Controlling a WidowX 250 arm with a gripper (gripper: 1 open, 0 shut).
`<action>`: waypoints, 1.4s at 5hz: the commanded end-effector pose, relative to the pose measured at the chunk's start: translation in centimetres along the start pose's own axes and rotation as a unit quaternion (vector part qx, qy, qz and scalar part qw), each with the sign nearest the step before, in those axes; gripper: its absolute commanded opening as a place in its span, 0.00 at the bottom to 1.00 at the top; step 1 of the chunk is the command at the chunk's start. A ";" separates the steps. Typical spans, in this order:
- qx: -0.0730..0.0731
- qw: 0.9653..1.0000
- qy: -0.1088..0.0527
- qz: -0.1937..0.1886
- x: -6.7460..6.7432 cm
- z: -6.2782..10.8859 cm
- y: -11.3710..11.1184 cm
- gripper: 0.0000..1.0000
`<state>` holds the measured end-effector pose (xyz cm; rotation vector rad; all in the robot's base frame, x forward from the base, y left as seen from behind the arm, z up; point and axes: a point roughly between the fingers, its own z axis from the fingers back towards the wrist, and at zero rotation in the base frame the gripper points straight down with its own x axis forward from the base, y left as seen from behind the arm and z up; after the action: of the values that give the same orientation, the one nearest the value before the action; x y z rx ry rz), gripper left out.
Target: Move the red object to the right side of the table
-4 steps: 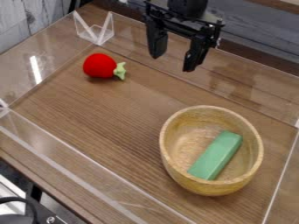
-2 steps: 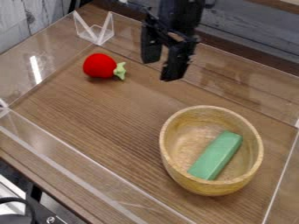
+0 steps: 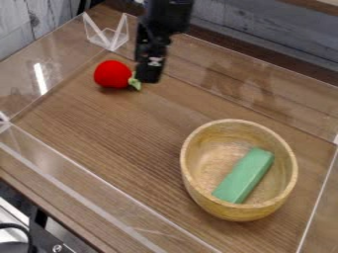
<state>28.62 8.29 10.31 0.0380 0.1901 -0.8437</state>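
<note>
Table (image 3: pixel 119 138): one red object (image 3: pixel 114 73), one wooden bowl (image 3: pixel 240 138), one green block (image 3: pixel 244 176); gripper (image 3: pixel 148 61) jaws wide.

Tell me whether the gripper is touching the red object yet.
Cannot tell. In the camera view the open gripper stands right beside the red object, its lower finger tip overlapping the green leafy end, so neither contact nor a gap shows plainly.

The single arm comes in from the top edge of the camera view, dark and blocky, with its wrist pitched steeply downward. Its claw (image 3: pixel 149 61) points almost straight down, two black fingers (image 3: pixel 153 69) seen edge-on as one narrow column, gripping nothing between them.
</note>
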 end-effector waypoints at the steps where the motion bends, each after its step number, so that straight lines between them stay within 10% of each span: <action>1: 0.035 0.999 -0.008 -0.012 -2.1 1.1 3.0 1.00; 7: 0.039 0.999 -0.022 -0.022 -4.1 -4.4 8.0 1.00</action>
<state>30.62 16.34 4.82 0.0440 0.1563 -0.9041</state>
